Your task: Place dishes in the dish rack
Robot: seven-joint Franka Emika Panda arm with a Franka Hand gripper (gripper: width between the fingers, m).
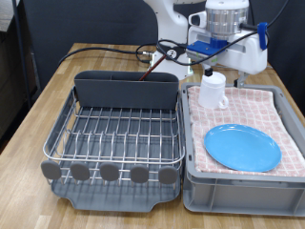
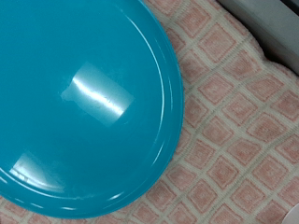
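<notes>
The end effector (image 1: 212,69) hangs just above the white mug (image 1: 213,90); it is fully open. The glossy round plate (image 1: 243,147) lies on the checked cloth (image 1: 272,107); the wire rack (image 1: 119,134) is alongside

Even, bright indoor light fills the exterior view, which is small and soft, with fine detail lost. The wire dish rack (image 1: 119,134) casts faint shadows on its tray. In the wrist view, a pale rectangular glare patch sits on the light-blue plate (image 2: 79,103); the checked cloth (image 2: 234,140) looks slightly blurred.
</notes>
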